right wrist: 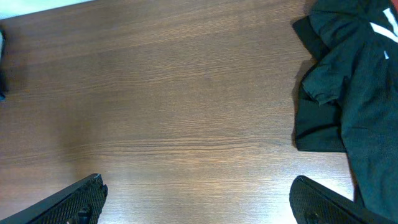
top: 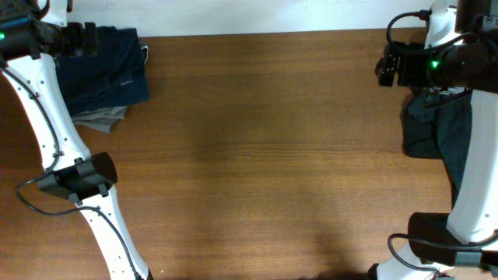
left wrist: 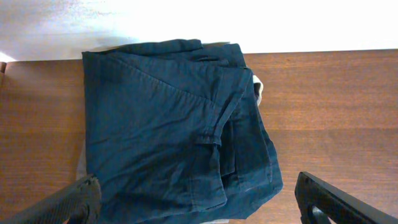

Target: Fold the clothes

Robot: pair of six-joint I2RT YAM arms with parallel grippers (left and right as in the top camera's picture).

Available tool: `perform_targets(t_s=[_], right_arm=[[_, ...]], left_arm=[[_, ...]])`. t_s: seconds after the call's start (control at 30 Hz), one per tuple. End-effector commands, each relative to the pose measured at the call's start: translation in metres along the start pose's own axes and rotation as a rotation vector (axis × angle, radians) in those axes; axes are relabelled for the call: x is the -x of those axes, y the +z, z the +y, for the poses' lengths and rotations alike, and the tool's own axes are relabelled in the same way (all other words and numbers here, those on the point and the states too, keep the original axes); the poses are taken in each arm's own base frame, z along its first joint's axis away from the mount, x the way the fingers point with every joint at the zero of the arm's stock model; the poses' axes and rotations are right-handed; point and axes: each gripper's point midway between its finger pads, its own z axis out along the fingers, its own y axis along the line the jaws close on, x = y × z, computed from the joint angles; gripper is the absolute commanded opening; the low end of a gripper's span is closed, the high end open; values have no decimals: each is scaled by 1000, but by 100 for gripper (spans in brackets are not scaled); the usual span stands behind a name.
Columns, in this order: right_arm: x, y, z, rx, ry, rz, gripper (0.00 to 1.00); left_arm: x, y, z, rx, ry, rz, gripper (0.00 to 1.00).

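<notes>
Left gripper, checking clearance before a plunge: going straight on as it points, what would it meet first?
Probably the folded navy garment, lying dead ahead of the open left gripper; nothing shows between them, though depth is unclear.

Navy trousers [top: 109,74] far left on table [top: 264,155], dark garment [top: 437,128] right.

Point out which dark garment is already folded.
The navy trousers on the left, lying as a flat folded stack; the dark garment on the right lies crumpled.
</notes>
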Motion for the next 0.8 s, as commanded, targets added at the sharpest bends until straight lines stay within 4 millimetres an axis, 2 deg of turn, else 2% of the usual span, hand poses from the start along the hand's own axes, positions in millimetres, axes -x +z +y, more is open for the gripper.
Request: perform_targets(t_s=[0.0,0.43,0.63,0.77], right_arm=[[-3,-10,7,31,4,-16,99],[-3,-11,12,66,1,-14,99],[-6,-32,14,69,-29,-64,98],[-8,-50,15,58,-166,-119,99]], left_arm=[[2,-3,-2,-6,9,-8,99],[2,-3,-2,-6,9,-8,99],[2,-3,-2,-6,9,-8,99],[2,-3,-2,-6,9,-8,99]])
